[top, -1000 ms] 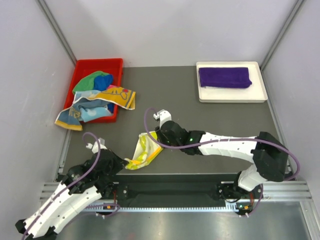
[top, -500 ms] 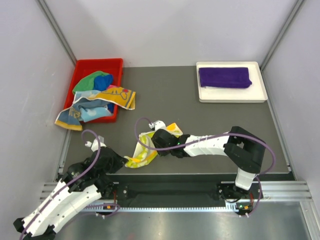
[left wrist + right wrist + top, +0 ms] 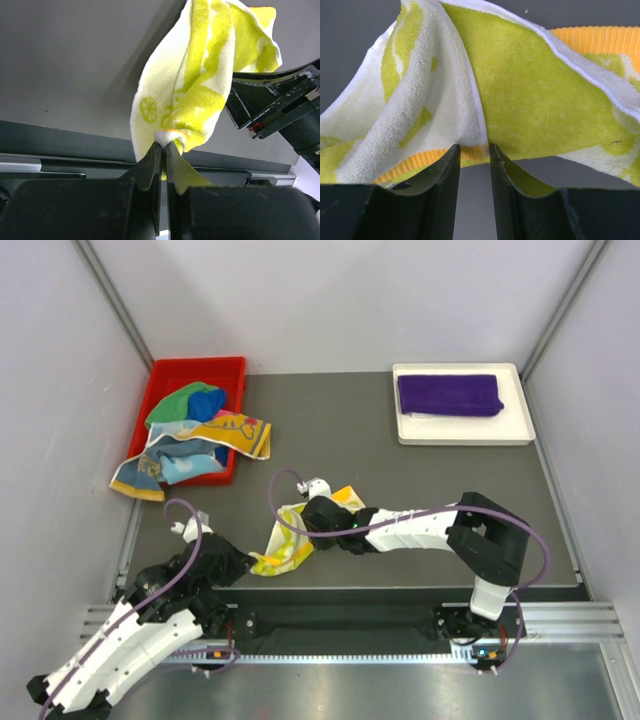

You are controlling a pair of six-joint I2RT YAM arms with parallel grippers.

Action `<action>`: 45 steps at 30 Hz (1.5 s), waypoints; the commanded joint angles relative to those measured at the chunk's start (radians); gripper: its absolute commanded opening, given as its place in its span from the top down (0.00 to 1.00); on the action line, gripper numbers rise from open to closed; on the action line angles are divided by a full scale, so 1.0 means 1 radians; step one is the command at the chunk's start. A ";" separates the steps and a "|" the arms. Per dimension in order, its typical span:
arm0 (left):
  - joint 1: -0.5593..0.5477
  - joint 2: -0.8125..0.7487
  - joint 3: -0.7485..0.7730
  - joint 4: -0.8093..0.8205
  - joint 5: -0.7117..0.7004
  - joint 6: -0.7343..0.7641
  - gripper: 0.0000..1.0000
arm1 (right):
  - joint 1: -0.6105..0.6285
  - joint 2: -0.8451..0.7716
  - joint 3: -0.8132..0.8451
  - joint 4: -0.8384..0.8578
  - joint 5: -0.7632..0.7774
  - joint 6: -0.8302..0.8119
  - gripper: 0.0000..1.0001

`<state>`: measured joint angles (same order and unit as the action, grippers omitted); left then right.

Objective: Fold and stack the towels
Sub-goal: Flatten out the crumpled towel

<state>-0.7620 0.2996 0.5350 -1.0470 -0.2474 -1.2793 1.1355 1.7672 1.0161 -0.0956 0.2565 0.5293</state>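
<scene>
A pale yellow printed towel (image 3: pixel 285 545) hangs bunched between my two grippers near the table's front edge. My left gripper (image 3: pixel 250 562) is shut on one of its corners, and the cloth rises from the pinched tips (image 3: pixel 163 145). My right gripper (image 3: pixel 305 512) is part open, with a fold with an orange hem between its tips (image 3: pixel 474 147). The towel (image 3: pixel 530 105) fills that wrist view. A plain purple towel (image 3: pixel 448 394) lies folded in the white tray (image 3: pixel 410 430). Several multicoloured towels (image 3: pixel 195 430) are heaped in and over the red bin (image 3: pixel 195 368).
The red bin stands at the back left and the white tray at the back right. Grey walls with metal posts close in the table. A black rail (image 3: pixel 340 620) runs along the front edge between the arm bases.
My right gripper has moved down, and the yellow towel has bunched up with a flap now showing behind it. The left gripper has stayed put.
</scene>
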 commanded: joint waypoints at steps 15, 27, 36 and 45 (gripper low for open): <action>0.000 0.153 0.132 0.088 0.040 0.205 1.00 | -0.006 -0.225 0.018 -0.099 0.081 0.047 1.00; 0.000 0.376 0.569 0.153 -0.001 0.541 1.00 | -0.013 -0.685 0.136 -0.296 0.228 -0.018 1.00; 0.000 0.559 0.934 0.238 0.049 0.756 1.00 | -0.013 -0.778 0.380 -0.386 0.311 -0.136 1.00; 0.000 0.582 1.094 0.269 0.091 0.862 1.00 | -0.010 -0.813 0.510 -0.414 0.282 -0.186 1.00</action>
<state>-0.7620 0.8818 1.5776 -0.8406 -0.1745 -0.4816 1.1290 0.9695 1.4654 -0.4950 0.5323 0.3855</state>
